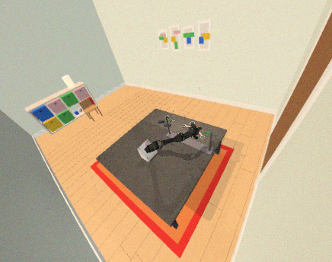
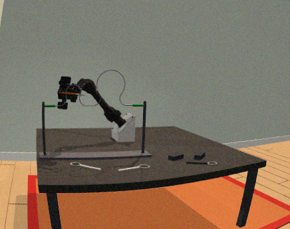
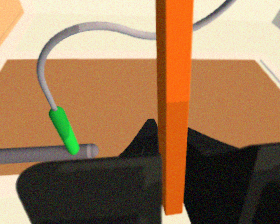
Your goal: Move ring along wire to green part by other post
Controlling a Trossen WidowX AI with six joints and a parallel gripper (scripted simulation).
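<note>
My gripper (image 1: pixel 196 129) (image 2: pixel 68 94) (image 3: pixel 173 162) is shut on the orange handle (image 3: pixel 176 60), which stands upright between the fingers in the wrist view. The ring is outside the wrist view and only a faint outline by the gripper in the exterior view; whether the wire runs through it I cannot tell. The grey wire (image 2: pixel 111 70) (image 3: pixel 98 26) passes behind the handle in the wrist view. The gripper is beside the left green part (image 2: pixel 50 106) (image 3: pixel 65 131), near its post (image 2: pixel 44 130). The other green part (image 2: pixel 138 105) is at the right post (image 2: pixel 144 130).
A grey base strip (image 2: pixel 96 154) joins the posts on the dark table (image 2: pixel 159 143). Two white ring-ended tools (image 2: pixel 89 166) (image 2: pixel 129 168) lie in front of the strip. Two black blocks (image 2: pixel 175 156) (image 2: pixel 199 155) and a black ring-ended tool (image 2: pixel 197 162) lie at the right.
</note>
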